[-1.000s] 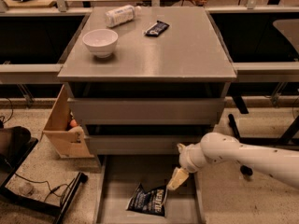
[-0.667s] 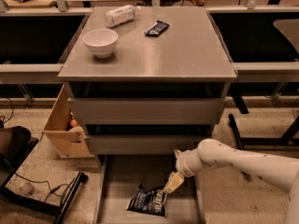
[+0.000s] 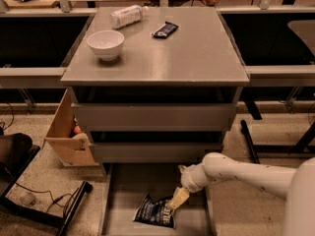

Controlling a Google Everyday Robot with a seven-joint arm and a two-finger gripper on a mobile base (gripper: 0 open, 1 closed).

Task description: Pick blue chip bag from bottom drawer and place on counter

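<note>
The blue chip bag (image 3: pixel 155 211) lies crumpled on the floor of the pulled-out bottom drawer (image 3: pixel 125 191), near its front. My white arm reaches in from the right. My gripper (image 3: pixel 176 200) points down and left, with its pale fingertips at the bag's right edge, touching or just above it. The counter (image 3: pixel 167 53) is the flat grey top of the cabinet above.
On the counter stand a white bowl (image 3: pixel 105 44), a lying white bottle (image 3: pixel 126 15) and a small dark snack bar wrapper (image 3: pixel 165 29). Two shut grey drawers sit above the open one. A cardboard box (image 3: pixel 66 136) stands left of the cabinet, with cables on the floor.
My arm has moved left and down into the drawer, bringing the gripper from beside the bag to its right edge. The bag has not moved.
</note>
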